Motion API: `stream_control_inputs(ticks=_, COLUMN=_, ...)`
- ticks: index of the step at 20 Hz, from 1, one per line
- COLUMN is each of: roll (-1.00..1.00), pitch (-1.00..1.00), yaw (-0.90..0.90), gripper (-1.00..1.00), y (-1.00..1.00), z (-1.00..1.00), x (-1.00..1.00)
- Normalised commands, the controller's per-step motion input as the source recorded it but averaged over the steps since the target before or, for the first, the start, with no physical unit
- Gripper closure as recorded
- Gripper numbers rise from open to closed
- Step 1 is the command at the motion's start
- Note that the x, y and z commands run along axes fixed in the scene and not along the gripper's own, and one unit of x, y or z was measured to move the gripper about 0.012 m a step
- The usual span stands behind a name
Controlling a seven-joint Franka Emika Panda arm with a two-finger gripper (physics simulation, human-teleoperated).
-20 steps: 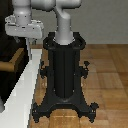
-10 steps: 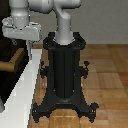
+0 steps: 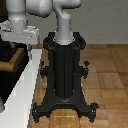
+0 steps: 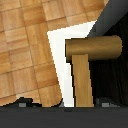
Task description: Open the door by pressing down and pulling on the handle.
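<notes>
While the gripper (image 3: 26,48) hangs over the handle (image 3: 13,61) at the exterior view's left, you need to come straight down so the bar sits between the fingers. Then push down on the free end of the bar, not on the round stub, because the far end turns more easily. After it turns, pull slowly and keep your push on, or the bar may slip out and spring back up.

The handle is a brown bar at the exterior view's far left, low beside the white edge (image 3: 20,90), and only a bit of it shows there. The wrist view shows the handle (image 4: 82,75) well: a round stub pokes out from the door (image 4: 112,75), and the long bar runs from it over the white edge.

The door (image 3: 6,47) is the dark patch behind the gripper in the exterior view.

The arm reaches over to the exterior view's left, with the wrist turned so the gripper points down. I cannot tell if the fingers are apart or together. They do not look like they are grasping the bar yet.

To the right stands the black pedestal (image 3: 65,75).
</notes>
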Motion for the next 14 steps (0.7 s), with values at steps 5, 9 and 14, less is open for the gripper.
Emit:
stream_control_inputs(ticks=5, roll=0.0, pitch=0.0, yaw=0.0, gripper=-1.0, y=-0.4, z=-0.6, x=0.0)
stream_control_inputs(ticks=9, roll=0.0, pitch=0.0, yaw=0.0, gripper=-1.0, y=-0.5, z=-0.5, x=0.0)
stream_control_inputs(ticks=14, roll=0.0, pitch=0.0, yaw=0.0, gripper=1.0, y=0.0, z=0.0, x=0.0)
